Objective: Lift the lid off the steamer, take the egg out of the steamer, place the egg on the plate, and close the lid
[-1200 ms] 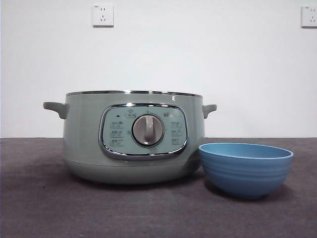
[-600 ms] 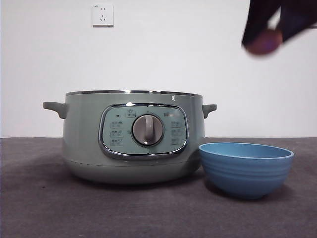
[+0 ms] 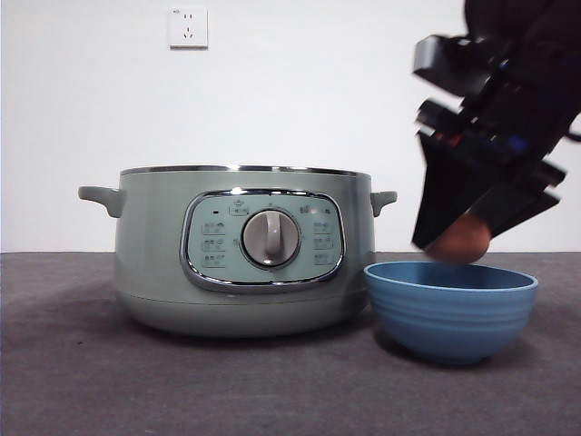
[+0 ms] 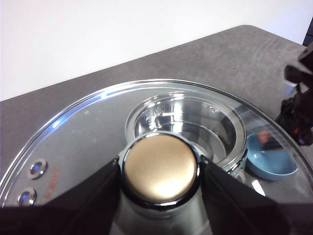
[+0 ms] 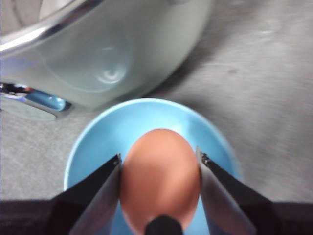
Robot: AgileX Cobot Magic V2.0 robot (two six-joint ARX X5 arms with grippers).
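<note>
My right gripper (image 3: 458,232) is shut on a brown egg (image 3: 460,241) and holds it just above the blue plate (image 3: 451,309). In the right wrist view the egg (image 5: 160,181) sits between the jaws over the plate (image 5: 98,142), with the steamer (image 5: 122,54) beside it. The sage-green steamer (image 3: 245,250) stands open to the left of the plate. My left gripper (image 4: 160,176) is shut on the knob (image 4: 160,169) of the glass lid (image 4: 83,142), held above the steamer (image 4: 190,122). The lid and the left gripper are out of the front view.
The dark grey table (image 3: 91,381) runs to a white wall with a socket (image 3: 188,27). The plate stands close to the steamer's right side. The left wrist view shows the right arm (image 4: 298,112) over the plate (image 4: 271,164).
My right gripper came into the front view at the top right with the egg and moved down to just above the plate. The steamer and the plate have not moved.
</note>
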